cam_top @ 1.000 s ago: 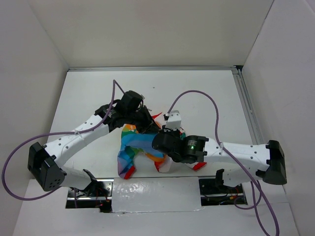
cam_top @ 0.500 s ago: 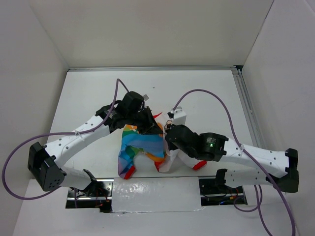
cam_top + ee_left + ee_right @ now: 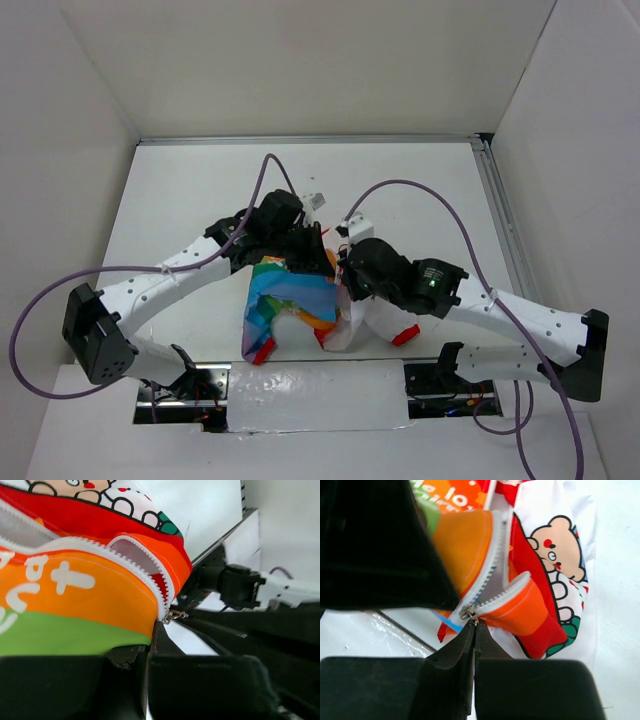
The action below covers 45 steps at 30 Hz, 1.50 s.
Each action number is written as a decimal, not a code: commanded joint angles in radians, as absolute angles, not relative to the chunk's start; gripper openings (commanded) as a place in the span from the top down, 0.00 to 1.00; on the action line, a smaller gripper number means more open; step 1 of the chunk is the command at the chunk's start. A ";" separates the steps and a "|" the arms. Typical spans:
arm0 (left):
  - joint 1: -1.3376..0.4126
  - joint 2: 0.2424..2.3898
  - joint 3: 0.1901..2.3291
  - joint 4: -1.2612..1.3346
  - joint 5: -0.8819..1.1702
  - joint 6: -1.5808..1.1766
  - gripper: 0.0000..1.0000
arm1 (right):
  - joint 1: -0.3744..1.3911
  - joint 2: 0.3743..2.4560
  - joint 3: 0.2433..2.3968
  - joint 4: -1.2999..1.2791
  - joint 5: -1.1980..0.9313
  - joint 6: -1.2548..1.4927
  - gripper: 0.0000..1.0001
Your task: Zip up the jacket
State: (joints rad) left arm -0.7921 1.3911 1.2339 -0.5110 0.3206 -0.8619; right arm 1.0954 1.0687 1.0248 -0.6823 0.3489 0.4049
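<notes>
The jacket (image 3: 290, 300) hangs lifted between both arms, rainbow stripes and red cuffs showing. In the left wrist view its orange and green panel (image 3: 75, 605) with white zipper teeth fills much of the left half of the frame. My left gripper (image 3: 152, 640) is shut on the jacket's edge just below the metal zipper slider (image 3: 175, 615). In the right wrist view my right gripper (image 3: 474, 630) is shut on the zipper pull (image 3: 468, 613), where the two rows of teeth meet. Above it the zipper stands open, beside a cartoon bear print (image 3: 557, 550).
White walls enclose the table (image 3: 180, 200) at the back and both sides. A metal rail (image 3: 500, 220) runs along the right edge. A shiny white strip (image 3: 320, 395) lies at the near edge between the arm bases. Purple cables loop over both arms.
My right gripper has moved only slightly, keeping the zipper pull close to the left gripper. The left gripper has shifted slightly right, still holding the jacket.
</notes>
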 commanded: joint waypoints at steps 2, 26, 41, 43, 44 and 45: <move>-0.821 1.399 1.221 -0.448 0.362 -0.713 1.00 | 1.026 1.055 1.080 -0.690 0.314 0.393 1.00; -0.877 1.333 1.060 -0.454 0.270 -0.522 1.00 | 0.911 1.170 1.201 -0.899 -0.143 0.245 1.00; -0.905 1.181 0.976 -0.423 0.394 -0.428 1.00 | 0.661 1.143 1.149 -0.683 -0.454 0.314 1.00; -0.910 1.183 0.973 -0.431 0.390 -0.428 1.00 | 0.661 1.161 1.158 -0.692 -0.460 0.293 1.00; -0.910 1.189 0.971 -0.434 0.374 -0.434 1.00 | 0.663 1.166 1.158 -0.695 -0.460 0.293 1.00; -0.910 1.195 0.973 -0.449 0.361 -0.448 1.00 | 0.669 1.167 1.167 -0.699 -0.457 0.269 1.00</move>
State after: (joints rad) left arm -0.8825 1.1820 1.0069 -0.3027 0.3149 -0.4706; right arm 0.6930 1.1709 1.1160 -0.7864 -0.4919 0.3080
